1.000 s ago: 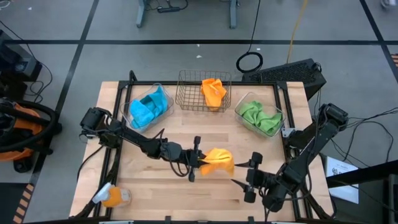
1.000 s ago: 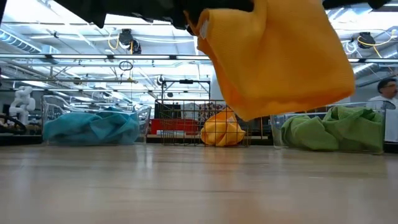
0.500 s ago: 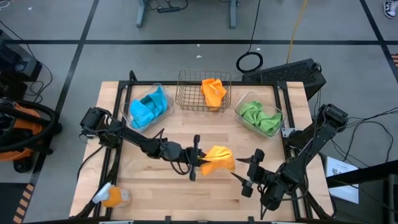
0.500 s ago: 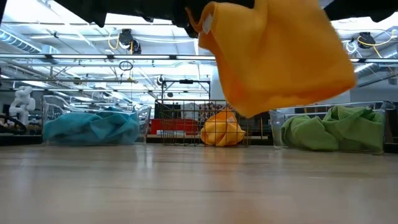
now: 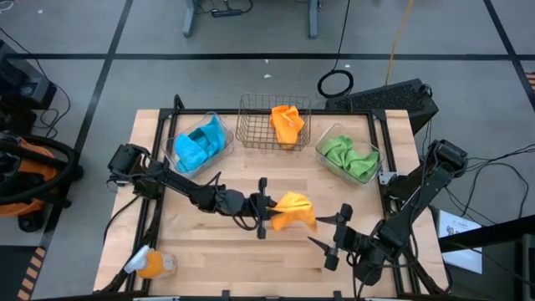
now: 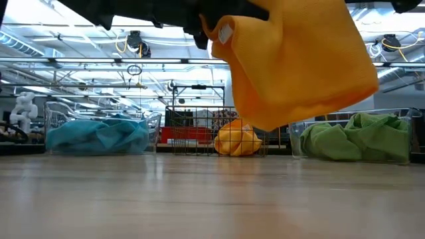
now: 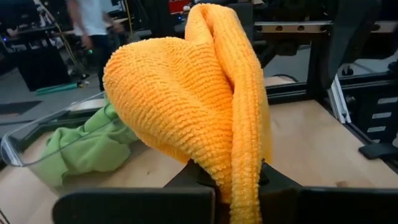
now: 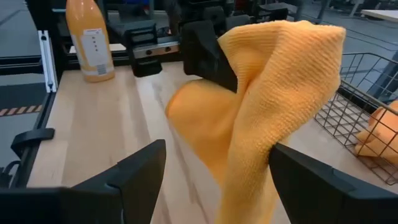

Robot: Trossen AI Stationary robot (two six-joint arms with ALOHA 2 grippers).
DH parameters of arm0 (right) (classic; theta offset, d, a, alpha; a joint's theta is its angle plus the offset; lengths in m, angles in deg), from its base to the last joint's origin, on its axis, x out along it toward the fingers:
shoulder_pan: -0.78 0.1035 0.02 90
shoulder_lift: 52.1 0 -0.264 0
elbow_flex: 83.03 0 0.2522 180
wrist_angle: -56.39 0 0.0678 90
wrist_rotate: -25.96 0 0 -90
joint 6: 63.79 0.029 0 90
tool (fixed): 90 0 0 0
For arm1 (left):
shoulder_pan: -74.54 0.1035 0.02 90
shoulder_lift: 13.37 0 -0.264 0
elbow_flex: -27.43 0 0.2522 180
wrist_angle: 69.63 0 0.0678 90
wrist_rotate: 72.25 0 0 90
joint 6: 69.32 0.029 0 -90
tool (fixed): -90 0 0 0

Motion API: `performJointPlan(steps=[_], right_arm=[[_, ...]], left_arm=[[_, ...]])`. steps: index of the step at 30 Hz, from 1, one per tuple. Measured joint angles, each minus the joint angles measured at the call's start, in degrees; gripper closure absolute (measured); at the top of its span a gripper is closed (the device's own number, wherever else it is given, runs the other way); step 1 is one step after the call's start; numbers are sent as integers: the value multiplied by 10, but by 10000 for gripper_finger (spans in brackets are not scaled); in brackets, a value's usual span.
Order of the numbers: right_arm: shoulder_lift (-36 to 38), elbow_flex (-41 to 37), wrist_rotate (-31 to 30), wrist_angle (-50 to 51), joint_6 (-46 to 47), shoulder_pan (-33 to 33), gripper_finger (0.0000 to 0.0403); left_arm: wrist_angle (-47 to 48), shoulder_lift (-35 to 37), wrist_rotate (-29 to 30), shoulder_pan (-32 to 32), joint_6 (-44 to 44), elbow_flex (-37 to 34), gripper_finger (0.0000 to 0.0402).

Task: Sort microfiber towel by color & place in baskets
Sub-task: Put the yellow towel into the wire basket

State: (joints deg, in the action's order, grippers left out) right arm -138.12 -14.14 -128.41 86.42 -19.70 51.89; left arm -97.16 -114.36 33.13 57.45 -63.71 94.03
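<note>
An orange bottle (image 5: 153, 265) with a white cap stood at the near left corner of the wooden surface (image 5: 209, 251); the right wrist view showed it standing by that edge (image 8: 88, 38). Behind the surface, a large black box (image 5: 389, 98) sat on the grey floor (image 5: 100, 29) beside a coiled black cable (image 5: 335, 84). A yellow cord (image 5: 399, 33) ran across the floor toward the box. Black tape lines (image 5: 251, 57) crossed the floor. To the right lay a sheet of paper (image 5: 460, 230). A person in a white shirt (image 7: 92, 18) stood in the room beyond, seen from the left wrist
</note>
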Motion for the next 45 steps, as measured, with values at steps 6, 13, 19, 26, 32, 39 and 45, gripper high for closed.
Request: performJointPlan(steps=[6, 13, 19, 26, 32, 39, 45], right_arm=[[0, 0, 1, 2, 1, 0, 142], [1, 0, 61, 16, 44, 4, 178], [-6, 1, 45, 74, 74, -1, 173], [-29, 1, 2, 88, 87, -50, 112], [-45, 1, 13, 68, 59, -96, 53], [-49, 1, 99, -63, -100, -143, 32], [-49, 1, 142, -150, -206, -171, 91]], left_arm=[[6, 0, 25, 2, -13, 0, 391], [18, 0, 53, 3, -8, 0, 391], [9, 0, 59, 3, -13, 0, 391], [-24, 0, -11, 2, -23, 0, 391], [-27, 0, -31, 4, -18, 0, 391], [-37, 0, -74, 8, 11, 0, 391], [-38, 0, -109, 7, 68, 0, 391]])
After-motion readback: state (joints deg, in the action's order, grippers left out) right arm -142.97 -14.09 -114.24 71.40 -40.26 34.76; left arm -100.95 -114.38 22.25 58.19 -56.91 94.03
